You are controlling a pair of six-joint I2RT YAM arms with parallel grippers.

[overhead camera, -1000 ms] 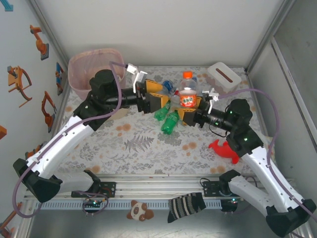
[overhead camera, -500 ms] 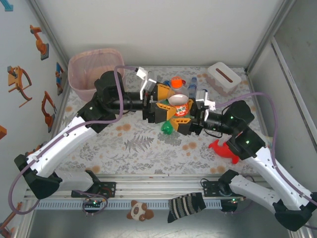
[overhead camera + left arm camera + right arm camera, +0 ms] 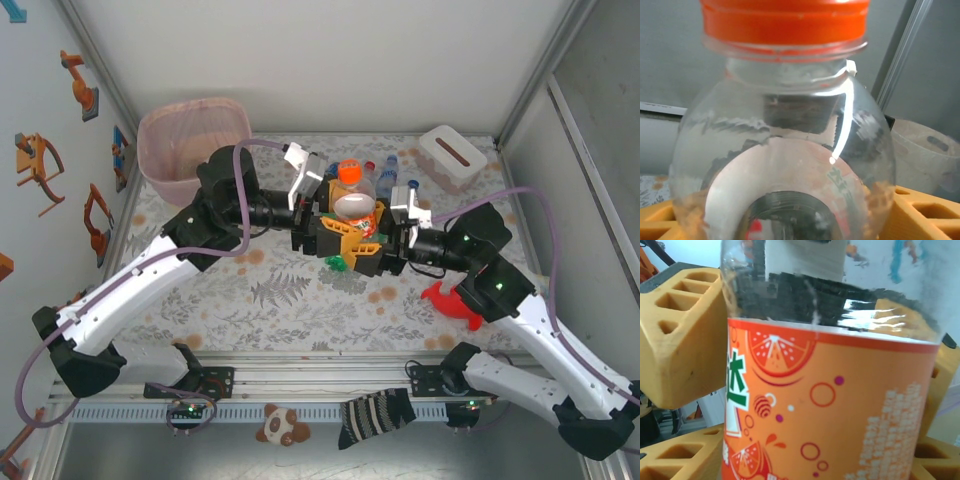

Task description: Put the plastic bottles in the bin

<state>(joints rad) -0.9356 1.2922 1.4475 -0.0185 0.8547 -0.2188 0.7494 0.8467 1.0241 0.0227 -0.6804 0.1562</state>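
A clear plastic bottle (image 3: pixel 352 203) with an orange cap and an orange label hangs tilted above the middle of the table, between both grippers. My right gripper (image 3: pixel 375 243) is shut on its labelled body (image 3: pixel 830 405), one yellow finger (image 3: pixel 675 455) on each side. My left gripper (image 3: pixel 330 215) has come in from the left, and its fingers (image 3: pixel 920 215) are closing around the clear shoulder (image 3: pixel 785 150) below the cap. Under the grippers a green bottle (image 3: pixel 338 262) peeks out, and clear blue-capped bottles (image 3: pixel 388 172) lie just behind. The bin (image 3: pixel 160 130), pink-lined, stands at the far left.
A white tissue box (image 3: pixel 452 155) sits at the back right. A red toy figure (image 3: pixel 452 300) lies on the patterned cloth near my right forearm. Metal frame posts and walls close in the table on the left, back and right.
The right gripper has carried the orange-capped bottle leftward and tilted it. The left gripper has swung right to meet it and narrowed its jaws around the bottle's shoulder.
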